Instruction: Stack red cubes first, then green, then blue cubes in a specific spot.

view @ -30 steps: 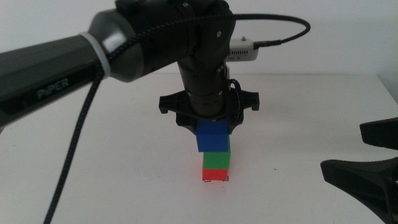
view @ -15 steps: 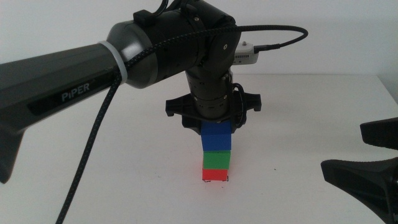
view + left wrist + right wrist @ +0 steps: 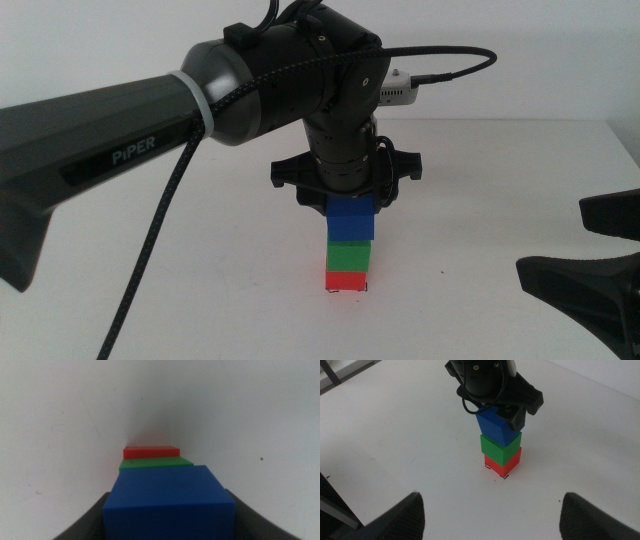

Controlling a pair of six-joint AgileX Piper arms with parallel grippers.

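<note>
Gripping the blue cube (image 3: 351, 219) from above, the left tool (image 3: 347, 196) hangs straight down over the middle of the white counter (image 3: 200, 300), its jaws clenched on two opposite sides of the cube. Directly beneath the tool the blue cube sits on the green cube (image 3: 348, 257), which rests on the red cube (image 3: 346, 281), so the three make one upright column whose long axis runs vertically in line with the tool. In the right wrist view the blue cube (image 3: 496, 427) looks slightly twisted and tipped relative to the green cube (image 3: 501, 446) and red cube (image 3: 503, 463) below it, whose faces line up squarely. Thin black corner marks of the specific spot (image 3: 505, 477) peek out at the foot of the red cube. From the left wrist view, the blue cube (image 3: 169, 502) fills the space between the jaws, with edges of green (image 3: 156, 463) and red (image 3: 151, 452) showing beyond it. Away from the stack, the right tool (image 3: 492, 510) waits high above the counter with its jaws spread wide and grasping nothing.
</note>
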